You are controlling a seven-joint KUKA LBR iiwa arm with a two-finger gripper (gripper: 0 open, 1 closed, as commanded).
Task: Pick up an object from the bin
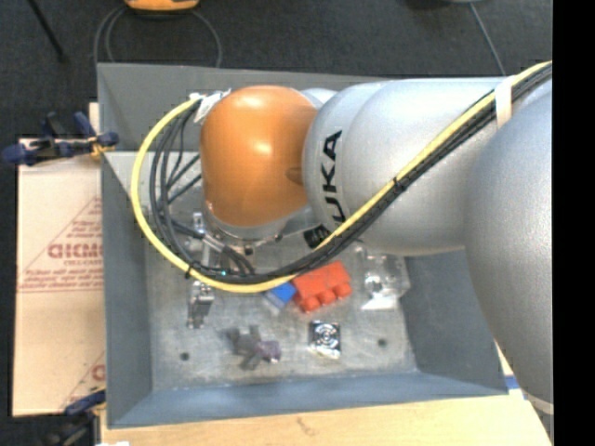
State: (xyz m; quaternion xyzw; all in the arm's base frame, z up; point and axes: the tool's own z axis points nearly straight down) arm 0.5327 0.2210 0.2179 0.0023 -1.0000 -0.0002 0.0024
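The hand (pixel 198 312) hangs low over the floor of the bin (pixel 125 277), under the orange wrist cover (pixel 253 151). Whether it is wide or narrow I cannot tell, and nothing shows inside it. I judge this to be the approach step, with no grasp made yet. The nearest thing is a small grey-purple piece (pixel 253 347), near the hand on its right and a little lower. A blue piece (pixel 280 295) and a red block (pixel 323 286) lie farther to that side. The next move calls for centring over one thing before closing.
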